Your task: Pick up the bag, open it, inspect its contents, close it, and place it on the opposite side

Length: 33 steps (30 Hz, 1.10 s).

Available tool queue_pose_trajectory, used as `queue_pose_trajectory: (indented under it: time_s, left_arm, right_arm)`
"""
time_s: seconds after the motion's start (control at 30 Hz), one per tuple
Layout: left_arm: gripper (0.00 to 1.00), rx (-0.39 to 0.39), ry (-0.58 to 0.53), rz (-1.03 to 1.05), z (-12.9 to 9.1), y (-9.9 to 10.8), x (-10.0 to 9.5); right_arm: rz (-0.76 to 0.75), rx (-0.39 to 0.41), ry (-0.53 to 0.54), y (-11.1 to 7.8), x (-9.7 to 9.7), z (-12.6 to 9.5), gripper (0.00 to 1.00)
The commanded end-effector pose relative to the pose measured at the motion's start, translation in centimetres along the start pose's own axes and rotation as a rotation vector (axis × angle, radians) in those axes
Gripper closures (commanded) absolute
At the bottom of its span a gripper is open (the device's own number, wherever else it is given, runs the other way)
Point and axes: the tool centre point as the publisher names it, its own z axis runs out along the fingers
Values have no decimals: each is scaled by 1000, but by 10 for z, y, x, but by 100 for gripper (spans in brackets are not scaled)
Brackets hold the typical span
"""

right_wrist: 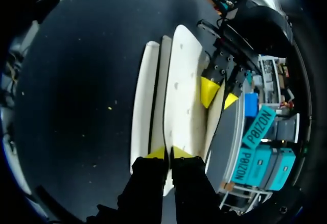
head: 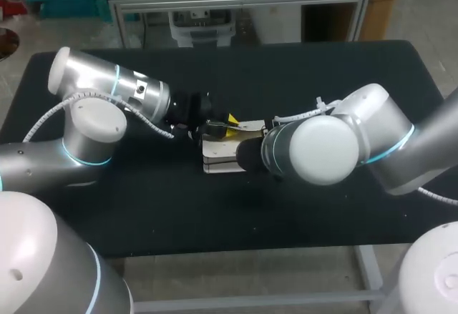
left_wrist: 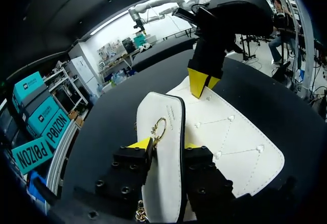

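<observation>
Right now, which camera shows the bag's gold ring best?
Left wrist view: the gold ring shows clearly on the flap of the bag. Arms hide it in the head view; the right wrist view shows only bag edges.

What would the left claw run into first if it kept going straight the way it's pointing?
The left claw is shut on the upright flap of the white bag, so it pushes that first. Beyond it, the right claw at the bag's far edge looks next in line, though depth is unclear.
</observation>
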Motion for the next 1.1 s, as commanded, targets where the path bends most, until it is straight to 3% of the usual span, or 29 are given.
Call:
queue_pose_trajectory:
  time_s: [0.03, 0.27, 0.47, 0.53, 0.57, 0.73, 1.1]
  left_arm:
    - [51, 6, -112, 8, -8, -5, 5]
    - [64, 14, -151, 26, -14, -14, -5]
    - [67, 23, -173, 27, -17, -16, -17]
    - [85, 17, -184, 22, -16, -14, -21]
    - [100, 18, -188, 18, -16, -13, -22]
    - [100, 30, -183, 19, -19, -13, -14]
    - [100, 40, -83, 59, -12, -26, 30]
  right_arm:
    - [1, -8, -542, -1, 3, 3, 100]
    - [1, -8, -542, -1, 3, 3, 100]
    - [1, -8, -542, -1, 3, 3, 100]
    - [1, -8, -542, -1, 3, 3, 100]
    - [1, -8, -542, -1, 3, 3, 100]
    - [1, -8, -542, -1, 3, 3, 100]
    - [1, -8, -542, -1, 3, 3, 100]
